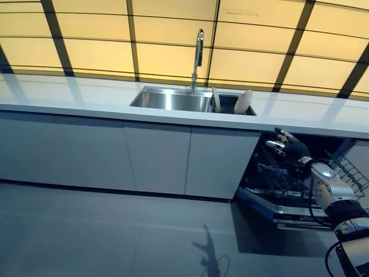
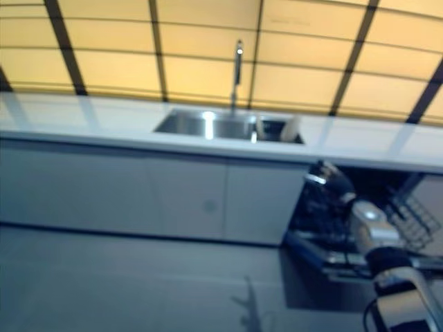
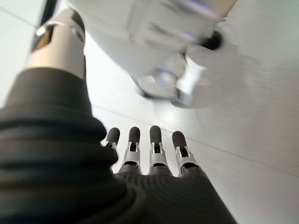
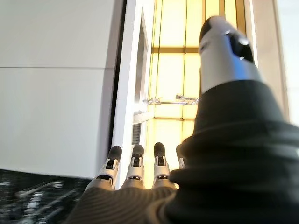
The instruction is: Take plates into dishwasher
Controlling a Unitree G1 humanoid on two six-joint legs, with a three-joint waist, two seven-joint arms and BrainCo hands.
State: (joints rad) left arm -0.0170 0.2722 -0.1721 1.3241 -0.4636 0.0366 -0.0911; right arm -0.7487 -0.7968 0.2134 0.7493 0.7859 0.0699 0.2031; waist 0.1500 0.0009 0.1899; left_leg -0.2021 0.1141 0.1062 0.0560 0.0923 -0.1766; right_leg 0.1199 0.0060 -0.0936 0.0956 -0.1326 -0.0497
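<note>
I am raising my empty right hand, fingers apart, over the open dishwasher toward plates racked at the counter's sink.

A sink is set in the countertop, faucet behind it. Plates are stood in a rack at the sink's right. The open dishwasher is placed below, further right.

Right hand raised before open dishwasher, plates racked beside sink
</note>
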